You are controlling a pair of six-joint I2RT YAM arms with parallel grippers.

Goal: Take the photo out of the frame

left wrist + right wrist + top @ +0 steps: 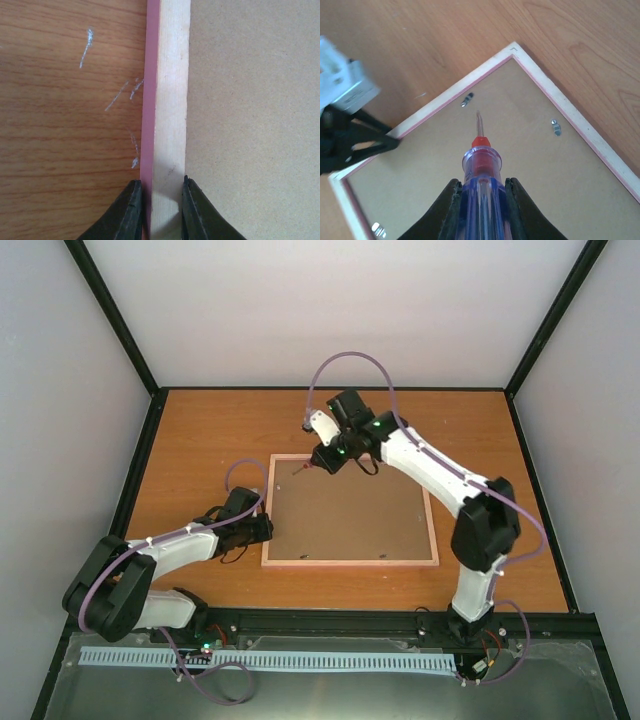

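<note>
The frame [350, 520] lies face down on the table, its brown hardboard back [250, 125] up inside a pale wood rim [170, 100] with a pink outer edge. The photo is hidden under the back. My left gripper [268, 530] is shut on the frame's left rim, one finger on each side [161, 187]. My right gripper [322, 462] is shut on a clear blue screwdriver [481, 160] with a red collar. Its tip hovers over the back near the far left corner, just short of a small metal tab [467, 100].
More metal tabs [556, 127] [377, 230] sit along the edges of the back. The wooden table [200, 440] has pale scratches [87, 45] beside the frame. Black rails and grey walls [60, 390] close in the table.
</note>
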